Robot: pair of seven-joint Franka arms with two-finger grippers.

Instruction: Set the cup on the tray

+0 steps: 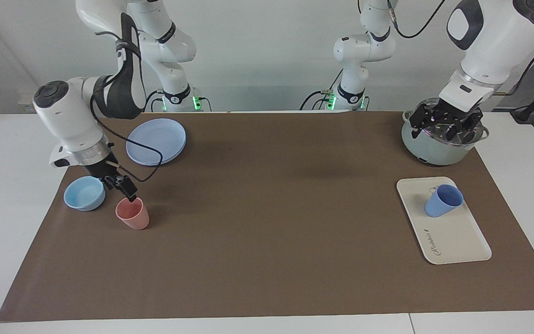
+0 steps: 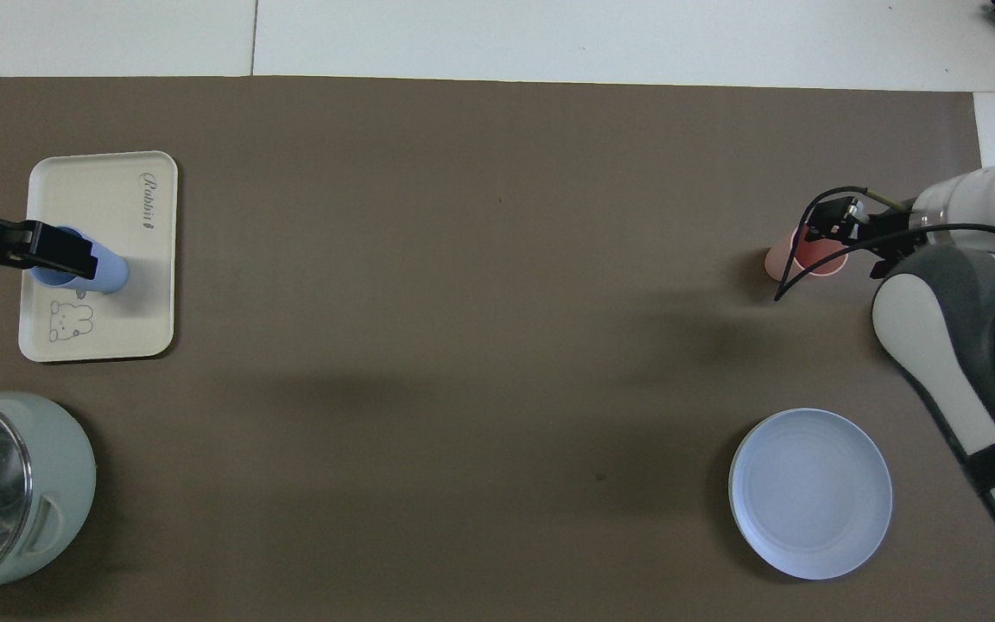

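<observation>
The periwinkle-blue cup (image 1: 443, 200) stands upright on the cream tray (image 1: 457, 236) at the left arm's end of the table. My left gripper (image 1: 448, 123) is open and empty, raised in the air and clear of the cup. In the overhead view it (image 2: 66, 255) covers part of the cup (image 2: 109, 272) on the tray (image 2: 100, 190). My right gripper (image 1: 125, 188) is in the air above a pink cup (image 1: 133, 215) at the right arm's end; it also shows in the overhead view (image 2: 826, 242).
A grey-green pot (image 1: 434, 148) stands nearer to the robots than the tray. A light-blue bowl (image 1: 84, 192) sits beside the pink cup. A round blue plate (image 1: 155, 139) lies nearer to the robots than both. All rest on a brown mat (image 1: 267, 222).
</observation>
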